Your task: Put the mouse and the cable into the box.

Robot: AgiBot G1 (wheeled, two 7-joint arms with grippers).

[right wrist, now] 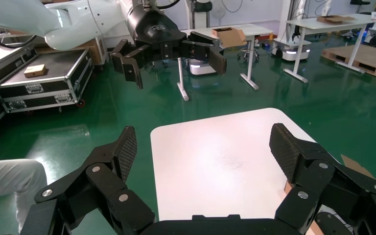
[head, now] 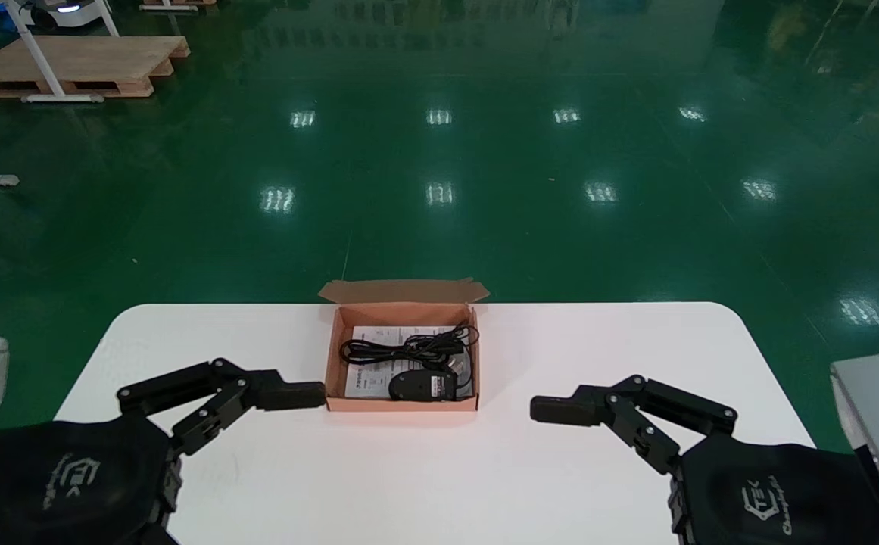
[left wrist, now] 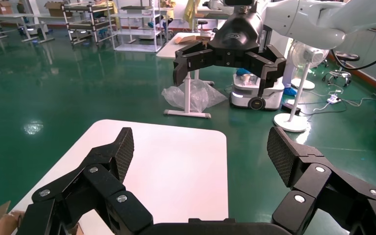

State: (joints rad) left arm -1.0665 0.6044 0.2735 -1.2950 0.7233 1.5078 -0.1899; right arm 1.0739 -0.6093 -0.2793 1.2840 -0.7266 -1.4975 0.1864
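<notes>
Head view. The table (head: 484,469) is white, with a green floor (head: 439,189) beyond it.

The box (head: 401,405) sits at mid table toward the far edge. It is open, with its flap (head: 403,291) standing up at the far side.

The mouse (head: 418,386) is black and lies inside the box, against the near wall. It rests on a printed sheet (head: 367,363) that covers the box bottom.

The cable (head: 401,350) is black, loosely bundled, and also inside the box. It lies on the sheet just beyond the mouse.

The left tool (head: 299,395) is high over the table on the left of the box, pointing at the box's near left corner. Its tip is well higher than the wall and does not touch it. In the left wrist view its fingers (left wrist: 122,154) are spread wide and hold nothing.

The right tool (head: 556,409) is high over the table on the right of the box, pointing toward it and clearly apart from the wall. In the right wrist view its fingers (right wrist: 127,147) are spread wide and hold nothing.

Each wrist view also shows the opposite tool farther off, its fingers likewise apart.
</notes>
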